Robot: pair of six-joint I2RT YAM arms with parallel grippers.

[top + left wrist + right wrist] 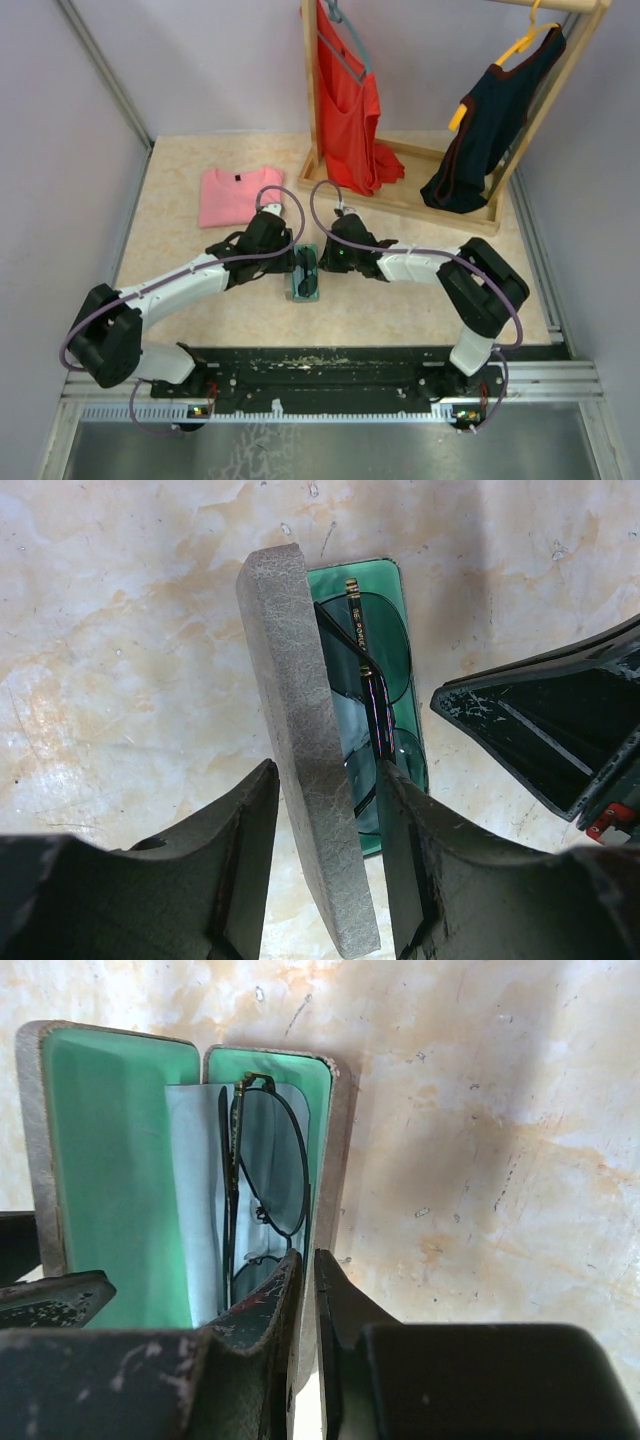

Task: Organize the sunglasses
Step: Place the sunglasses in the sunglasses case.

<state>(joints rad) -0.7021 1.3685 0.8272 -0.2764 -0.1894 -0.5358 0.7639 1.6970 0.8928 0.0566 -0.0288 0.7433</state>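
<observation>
While both arms are meeting at mid-table (420,300), the case (305,275) is lying open between the two tools.

Left gripper (328,775): the jaws are standing apart and straddling the lid (300,710), which is standing up on edge between the fingers. One finger is lying close against the lid's green-lined side. A strip of table is showing between the other finger and the grey outer face, so nothing is being clamped.

Right gripper (310,1260): the jaws are drawn in to a thin slit and sitting astride the side wall of the case's lower half. One finger is sitting inside over the green lining and the other outside over the table, so the wall is looking pinched between them.

The sunglasses (258,1175) are lying folded in that lower half, just ahead of the right gripper's fingertips and beside the left gripper's finger on the lid's green-lined side. They are resting on the light blue cloth (192,1190) spread under them.

Farther out past both tools, a folded pink shirt (232,195) is lying flat. A wooden rack (309,100) is carrying a red top (350,100) and a dark top (490,130) on hangers.
</observation>
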